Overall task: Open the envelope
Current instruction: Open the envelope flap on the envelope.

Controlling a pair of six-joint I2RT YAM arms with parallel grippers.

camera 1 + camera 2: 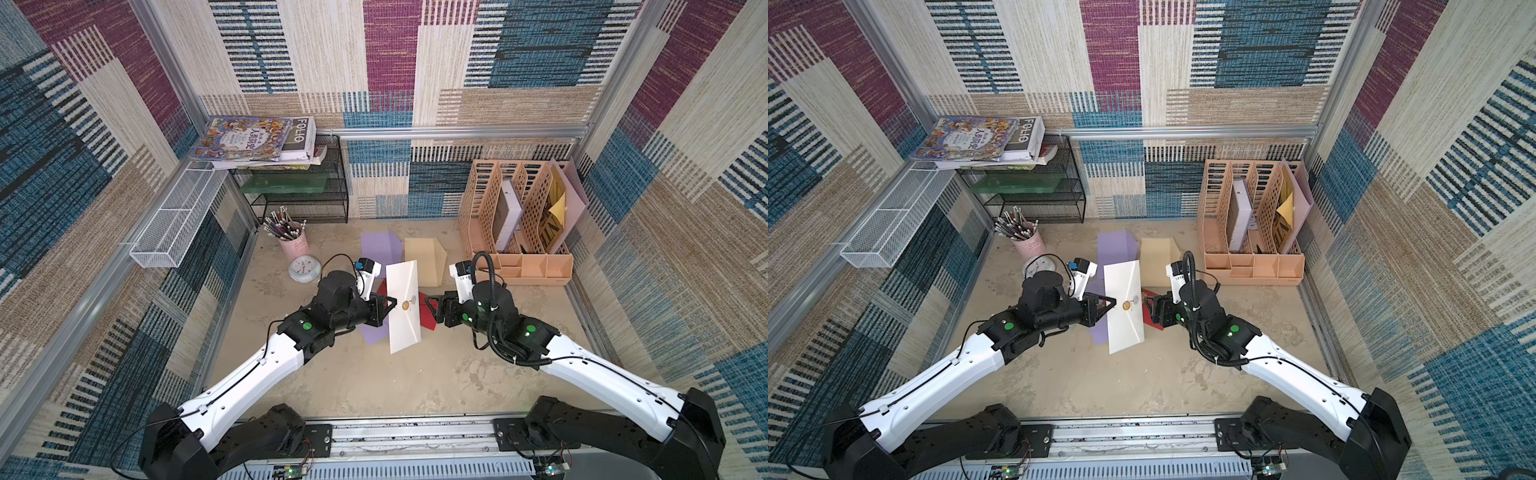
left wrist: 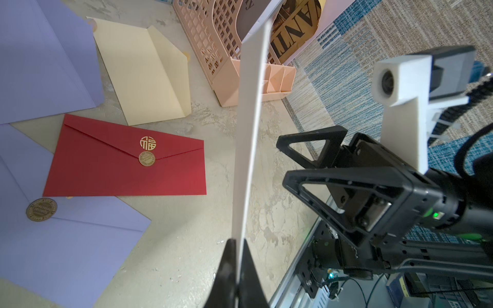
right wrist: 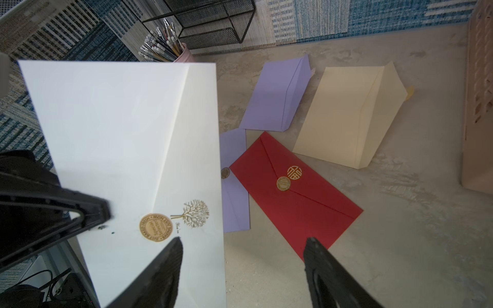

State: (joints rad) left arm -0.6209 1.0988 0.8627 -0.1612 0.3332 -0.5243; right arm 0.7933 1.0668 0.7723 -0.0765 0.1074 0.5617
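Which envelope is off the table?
The white envelope, pinched in the left gripper; the red envelope, cream envelope and purple envelopes lie on the table.

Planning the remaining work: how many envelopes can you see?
5: white envelope in the left pincer; red envelope, cream envelope, far purple envelope and sealed purple envelope lying on the table. More may hide under them.

Office mock-up (file rack (image 1: 478, 208), pen cup (image 1: 294, 248))

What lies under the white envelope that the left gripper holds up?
A red envelope and a purple envelope lie on the table below the white envelope, which covers part of each in both top views.
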